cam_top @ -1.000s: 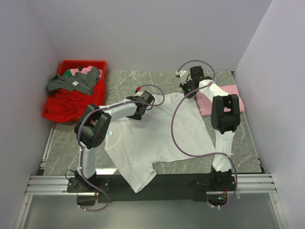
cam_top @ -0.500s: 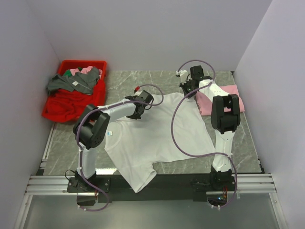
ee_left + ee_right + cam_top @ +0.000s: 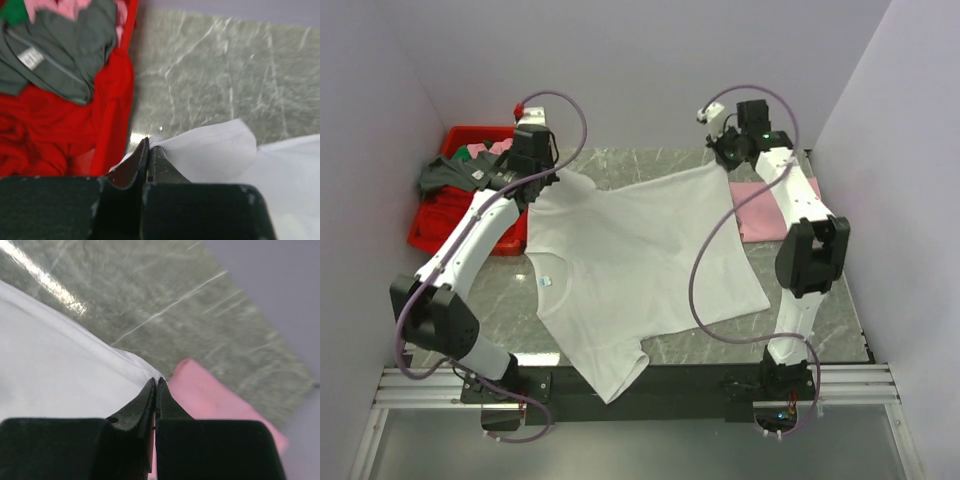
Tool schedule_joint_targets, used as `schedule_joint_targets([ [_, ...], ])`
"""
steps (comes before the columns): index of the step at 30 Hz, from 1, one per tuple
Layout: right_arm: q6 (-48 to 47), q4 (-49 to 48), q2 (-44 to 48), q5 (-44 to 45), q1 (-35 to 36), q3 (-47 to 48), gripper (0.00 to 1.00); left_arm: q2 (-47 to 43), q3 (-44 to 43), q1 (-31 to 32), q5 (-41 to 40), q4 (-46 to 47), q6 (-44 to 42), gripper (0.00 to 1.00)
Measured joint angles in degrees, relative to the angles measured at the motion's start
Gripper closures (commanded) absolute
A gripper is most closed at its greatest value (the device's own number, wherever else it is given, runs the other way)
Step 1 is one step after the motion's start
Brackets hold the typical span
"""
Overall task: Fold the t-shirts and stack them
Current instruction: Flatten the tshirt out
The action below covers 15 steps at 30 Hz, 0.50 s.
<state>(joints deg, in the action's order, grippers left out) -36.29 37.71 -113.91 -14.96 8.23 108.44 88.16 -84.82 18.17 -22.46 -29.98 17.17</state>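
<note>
The white t-shirt (image 3: 630,260) hangs stretched between both grippers at the back of the table, its near part draped down past the front edge. My left gripper (image 3: 552,176) is shut on the shirt's far left corner (image 3: 200,150), lifted above the table beside the red bin. My right gripper (image 3: 723,166) is shut on the far right corner (image 3: 75,375). The folded pale pink t-shirt (image 3: 765,205) lies on the table at the back right, just under and right of the right gripper (image 3: 156,381); it shows as a pink block (image 3: 210,400) in the right wrist view.
A red bin (image 3: 470,205) at the back left holds red, grey and pink clothes (image 3: 55,55). White walls close in the back and both sides. The marble tabletop (image 3: 770,291) shows bare right of the shirt.
The left gripper closed on the shirt's edge, then both arms rose and moved back, the left one swinging far left toward the bin, lifting and stretching the shirt's far edge.
</note>
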Motion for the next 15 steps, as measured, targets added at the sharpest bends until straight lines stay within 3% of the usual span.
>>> schedule_joint_targets([
  [8,-4.5,3.6,18.6,1.1,0.0,8.9,1.00,-12.3,-4.8,0.4,-0.9,1.3,-6.7,1.00],
  [15,-3.9,1.0,37.2,1.3,0.0,13.4,1.00,-29.4,-8.4,0.4,0.7,9.3,-7.7,0.99],
])
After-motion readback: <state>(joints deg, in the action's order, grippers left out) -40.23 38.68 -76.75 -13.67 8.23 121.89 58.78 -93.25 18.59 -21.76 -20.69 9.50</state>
